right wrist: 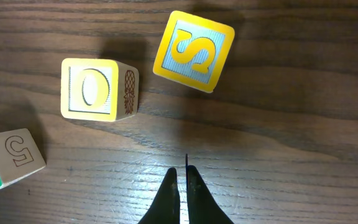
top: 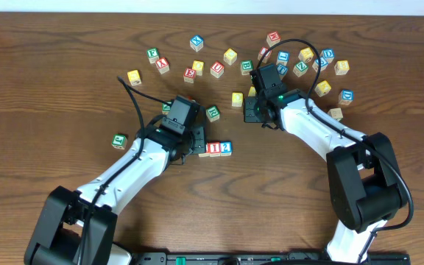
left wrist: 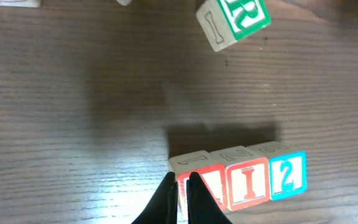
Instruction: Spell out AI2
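Right jaws hung shut; left jaws, shut, stood at the A cube (left wrist: 211, 184) — probably squaring it to I cube (left wrist: 248, 185), 2 cube (left wrist: 287, 175).

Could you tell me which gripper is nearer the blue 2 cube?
Left. The left gripper is at the A cube, two cubes from the blue 2 cube; the right gripper is farther, near yellow cubes.
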